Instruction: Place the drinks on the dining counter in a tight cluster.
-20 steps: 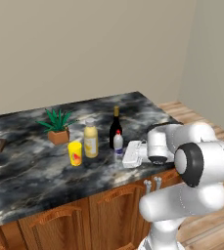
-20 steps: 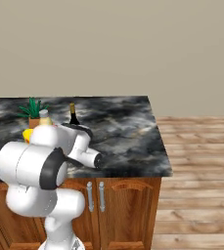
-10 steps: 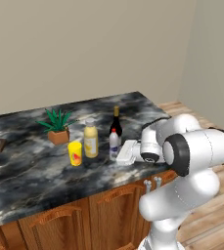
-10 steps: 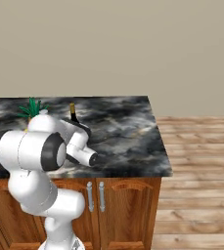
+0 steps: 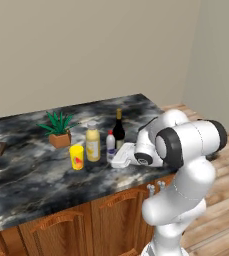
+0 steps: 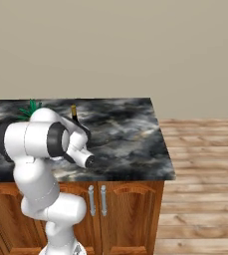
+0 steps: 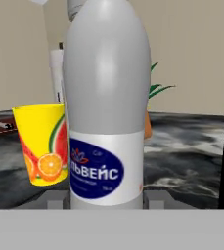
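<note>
The white bottle (image 7: 106,107) hides the fingers, perhaps closed on it.

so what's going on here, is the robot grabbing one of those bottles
The white arm is reaching across the dining counter with its gripper at the small white bottle, which stands upright between the fingers and looms large in the hand view. Whether the fingers actually press on it can't be told. The yellow juice bottle and the dark wine bottle stand close on either side, so the three drinks already sit near one another. A yellow fruit-print cup and a small potted plant stand nearby.
</note>
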Controlling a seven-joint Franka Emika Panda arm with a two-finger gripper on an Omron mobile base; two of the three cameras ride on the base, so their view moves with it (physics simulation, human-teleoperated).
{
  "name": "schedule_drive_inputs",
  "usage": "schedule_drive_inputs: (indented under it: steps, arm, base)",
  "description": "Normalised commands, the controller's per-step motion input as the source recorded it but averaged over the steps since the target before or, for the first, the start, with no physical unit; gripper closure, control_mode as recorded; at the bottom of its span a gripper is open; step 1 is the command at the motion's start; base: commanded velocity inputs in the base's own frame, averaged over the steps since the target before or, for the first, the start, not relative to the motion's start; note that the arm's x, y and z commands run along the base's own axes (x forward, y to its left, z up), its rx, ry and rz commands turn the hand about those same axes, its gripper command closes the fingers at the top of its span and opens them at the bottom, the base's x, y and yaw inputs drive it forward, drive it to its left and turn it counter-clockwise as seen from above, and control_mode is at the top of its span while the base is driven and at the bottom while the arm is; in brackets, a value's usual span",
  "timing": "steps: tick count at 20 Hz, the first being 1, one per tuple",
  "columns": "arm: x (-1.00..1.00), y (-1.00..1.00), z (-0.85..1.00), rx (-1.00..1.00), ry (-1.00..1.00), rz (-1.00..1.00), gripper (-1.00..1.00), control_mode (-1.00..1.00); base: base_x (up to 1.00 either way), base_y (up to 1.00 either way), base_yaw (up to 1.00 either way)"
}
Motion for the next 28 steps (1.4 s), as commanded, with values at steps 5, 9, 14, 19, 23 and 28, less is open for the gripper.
schedule_drive_inputs:
  steps: [5,9,14,19,23,28]
  arm:
    - [0.22,0.03,-0.18,-0.01,0.00,-0.07,1.00,-1.00]
    - [0.00,0.00,-0.17,-0.03,-0.04,0.00,1.00,-1.00]
    - [0.00,0.00,0.00,0.00,0.00,0.00,-1.00,-1.00]
    - [-0.05,0.00,0.00,0.00,0.00,0.00,-1.00,-1.00]
    - [-0.34,0.00,0.00,0.00,-0.01,-0.04,-1.00,-1.00]
    - [-0.50,-0.12,0.00,0.00,-0.01,-0.05,-1.00,-1.00]
  base:
    - [0.00,0.00,0.00]
    - [0.00,0.00,0.00]
    - [0.00,0.00,0.00]
    - [0.00,0.00,0.00]
    - [0.00,0.00,0.00]
    - [0.00,0.00,0.00]
